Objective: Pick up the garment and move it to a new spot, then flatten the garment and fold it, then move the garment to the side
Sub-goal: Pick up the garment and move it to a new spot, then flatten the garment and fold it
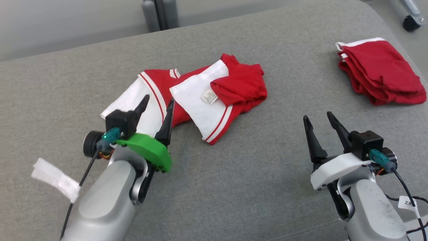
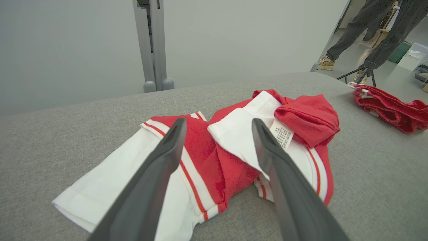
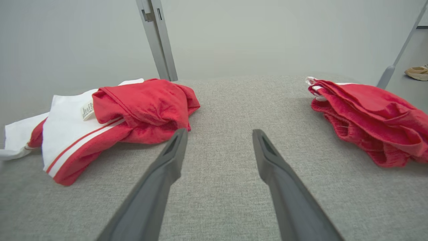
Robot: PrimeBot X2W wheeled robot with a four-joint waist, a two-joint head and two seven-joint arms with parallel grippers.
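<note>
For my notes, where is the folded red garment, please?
The folded red garment lies far right in the head view, beyond the right gripper.

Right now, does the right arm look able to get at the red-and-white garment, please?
Probably yes. The right gripper stands open and empty, and only bare cushion lies between it and the garment. The left gripper is at its other end, out of the way.
</note>
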